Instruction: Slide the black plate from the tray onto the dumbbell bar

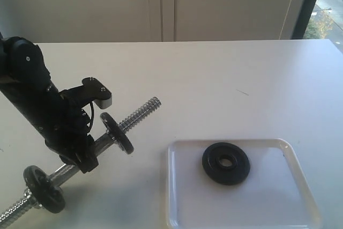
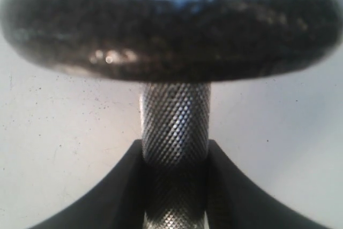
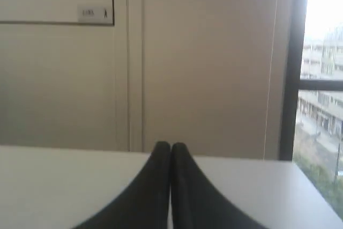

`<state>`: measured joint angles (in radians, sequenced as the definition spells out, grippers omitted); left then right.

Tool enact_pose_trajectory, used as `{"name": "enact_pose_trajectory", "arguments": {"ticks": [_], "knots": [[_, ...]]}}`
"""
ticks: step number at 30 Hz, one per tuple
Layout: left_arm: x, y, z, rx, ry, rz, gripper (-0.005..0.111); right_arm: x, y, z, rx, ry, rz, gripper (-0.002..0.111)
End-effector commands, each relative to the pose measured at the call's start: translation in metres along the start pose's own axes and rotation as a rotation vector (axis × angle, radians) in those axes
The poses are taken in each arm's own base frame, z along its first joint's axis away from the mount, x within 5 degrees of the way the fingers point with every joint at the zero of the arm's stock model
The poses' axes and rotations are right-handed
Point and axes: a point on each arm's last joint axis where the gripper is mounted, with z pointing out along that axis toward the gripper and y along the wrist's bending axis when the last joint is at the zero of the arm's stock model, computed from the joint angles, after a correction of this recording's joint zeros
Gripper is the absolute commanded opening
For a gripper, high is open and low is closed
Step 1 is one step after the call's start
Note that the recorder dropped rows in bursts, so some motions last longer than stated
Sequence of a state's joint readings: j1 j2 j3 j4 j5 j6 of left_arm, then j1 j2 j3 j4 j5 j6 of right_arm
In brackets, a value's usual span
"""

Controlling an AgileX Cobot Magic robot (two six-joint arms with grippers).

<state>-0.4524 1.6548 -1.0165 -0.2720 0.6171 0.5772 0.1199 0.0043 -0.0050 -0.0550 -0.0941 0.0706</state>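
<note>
Our left claw point(image 2: 175, 148) grips the slim chrome dumbbell bar point(image 1: 140, 112) by its knurled middle, we judge to steady its threaded end for the round matte-black plate point(image 1: 225, 162) lying in the translucent-white plastic tray point(image 1: 295, 189); our right claw point(image 3: 170, 151) is closed, empty.

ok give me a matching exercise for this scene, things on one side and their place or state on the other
1 black plate
2 dumbbell bar
3 left fingers
4 right fingers

a pressed together, empty
b carries two small discs
c flat in the tray
d closed on the bar's middle

Pairs: 1-c, 2-b, 3-d, 4-a
</note>
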Motion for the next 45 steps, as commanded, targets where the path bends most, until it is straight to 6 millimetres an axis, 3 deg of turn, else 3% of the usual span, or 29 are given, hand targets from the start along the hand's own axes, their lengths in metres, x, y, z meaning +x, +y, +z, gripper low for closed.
{"name": "enact_pose_trajectory", "arguments": {"ticks": [1, 5, 7, 8, 10, 11, 14, 16, 20, 24, 30, 35, 40, 45], "knots": [[-0.009, -0.006, -0.019, 0.012, -0.091, -0.025, 0.000, -0.019, 0.002, -0.003, -0.018, -0.224, 0.001, 0.000], [-0.009, -0.006, -0.019, 0.012, -0.091, -0.025, 0.000, -0.050, 0.003, -0.016, -0.063, -0.596, 0.078, 0.000], [-0.009, -0.006, -0.019, 0.012, -0.091, -0.025, 0.000, -0.051, 0.002, -0.017, -0.054, -0.608, 0.107, 0.000], [-0.009, -0.006, -0.019, 0.012, -0.091, -0.025, 0.000, -0.047, 0.001, -0.014, -0.049, -0.553, 0.140, 0.000], [-0.009, -0.006, -0.019, 0.012, -0.091, -0.025, 0.000, -0.042, 0.000, -0.004, -0.021, -0.236, 0.191, 0.000], [-0.009, -0.006, -0.019, 0.012, -0.091, -0.025, 0.000, -0.043, 0.000, -0.002, -0.014, -0.156, 0.209, 0.000], [-0.009, -0.006, -0.019, 0.012, -0.091, -0.025, 0.000, -0.060, 0.001, 0.020, 0.027, 0.161, 0.255, 0.000], [-0.009, -0.007, -0.019, 0.015, -0.094, -0.029, 0.000, -0.066, 0.001, 0.043, 0.041, 0.403, 0.160, 0.000], [-0.009, -0.007, -0.019, 0.016, -0.095, -0.029, 0.000, -0.077, 0.005, 0.074, -0.020, 0.669, 0.072, 0.000], [-0.009, -0.007, -0.019, 0.016, -0.095, -0.029, 0.000, -0.081, 0.023, 0.110, -0.221, 0.852, 0.027, 0.000], [-0.009, -0.007, -0.019, 0.015, -0.096, -0.029, 0.000, -0.058, 0.048, 0.163, -0.363, 1.093, -0.101, 0.000], [-0.009, -0.007, -0.019, 0.013, -0.097, -0.029, 0.000, -0.026, 0.073, 0.196, -0.337, 1.329, -0.286, 0.000], [-0.009, -0.006, -0.019, 0.010, -0.094, -0.025, 0.000, 0.005, 0.102, 0.212, -0.355, 1.448, -0.464, 0.000], [-0.009, -0.006, -0.019, 0.010, -0.094, -0.025, 0.000, 0.030, 0.122, 0.218, -0.407, 1.466, -0.384, 0.000]]}}
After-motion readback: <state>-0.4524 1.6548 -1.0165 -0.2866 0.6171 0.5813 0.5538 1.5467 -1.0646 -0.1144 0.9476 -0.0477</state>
